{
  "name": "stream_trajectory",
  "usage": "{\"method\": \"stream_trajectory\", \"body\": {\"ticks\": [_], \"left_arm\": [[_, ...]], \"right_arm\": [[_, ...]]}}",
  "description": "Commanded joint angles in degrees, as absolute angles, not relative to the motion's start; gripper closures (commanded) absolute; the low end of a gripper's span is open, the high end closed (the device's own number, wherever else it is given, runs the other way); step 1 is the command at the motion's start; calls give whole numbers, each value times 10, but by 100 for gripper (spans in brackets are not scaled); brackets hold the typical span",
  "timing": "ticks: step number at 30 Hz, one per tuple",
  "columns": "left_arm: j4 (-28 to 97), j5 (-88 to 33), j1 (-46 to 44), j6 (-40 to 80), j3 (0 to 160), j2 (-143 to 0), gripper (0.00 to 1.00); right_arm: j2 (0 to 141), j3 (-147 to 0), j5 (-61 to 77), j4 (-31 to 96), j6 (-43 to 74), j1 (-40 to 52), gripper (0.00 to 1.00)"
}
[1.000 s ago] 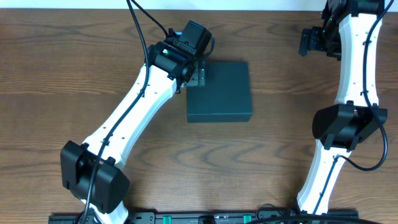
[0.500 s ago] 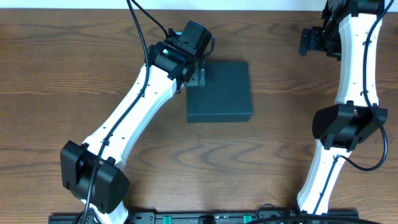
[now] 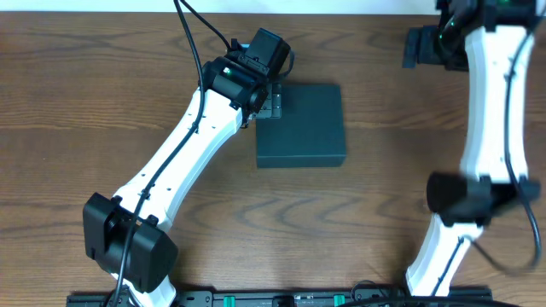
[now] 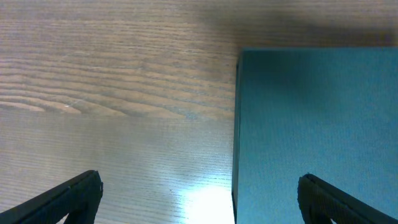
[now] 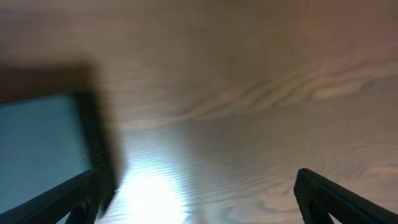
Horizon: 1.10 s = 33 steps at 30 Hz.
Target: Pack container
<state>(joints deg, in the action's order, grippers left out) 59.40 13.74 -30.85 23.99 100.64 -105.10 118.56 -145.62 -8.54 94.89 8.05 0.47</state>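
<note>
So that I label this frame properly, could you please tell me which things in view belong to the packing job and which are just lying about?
Belongs to the job: the container, lid apparently closed; the left end effector, open at its corner; the right end effector, open, well away from it.
Just lying about: nothing that I can see; otherwise only the wooden table.

The container point(image 3: 302, 126) is a dark blue-green square box, lid shut, lying flat on the wood table near its middle, edges roughly square to it.
</note>
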Motion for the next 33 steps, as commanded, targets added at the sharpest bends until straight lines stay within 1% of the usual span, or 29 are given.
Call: {"method": "stream_trajectory", "body": {"ticks": [1,6,11,13,16,19,24,29,33], "left_arm": [[595,144,-305,241,1008,-1055,1],[595,144,-305,241,1008,-1055,2],[595,144,-305,241,1008,-1055,1],[595,144,-305,241,1008,-1055,1],[595,144,-305,241,1008,-1055,1],[595,144,-305,241,1008,-1055,1],[595,144,-305,241,1008,-1055,1],[595,144,-305,241,1008,-1055,1],[595,144,-305,241,1008,-1055,1]], "right_arm": [[1068,-1466,-83,952,76,40,1],[959,-1466,-83,952,76,90,1],[866,-1454,-83,952,76,105,1],[832,-1432,-87,950,75,105,1],[777,-1369,-124,911,75,103,1],[705,-1254,-128,813,48,100,1],[551,-974,-84,540,-9,100,1],[400,-693,-42,305,-16,87,1],[301,-514,-12,197,-13,70,1]]}}
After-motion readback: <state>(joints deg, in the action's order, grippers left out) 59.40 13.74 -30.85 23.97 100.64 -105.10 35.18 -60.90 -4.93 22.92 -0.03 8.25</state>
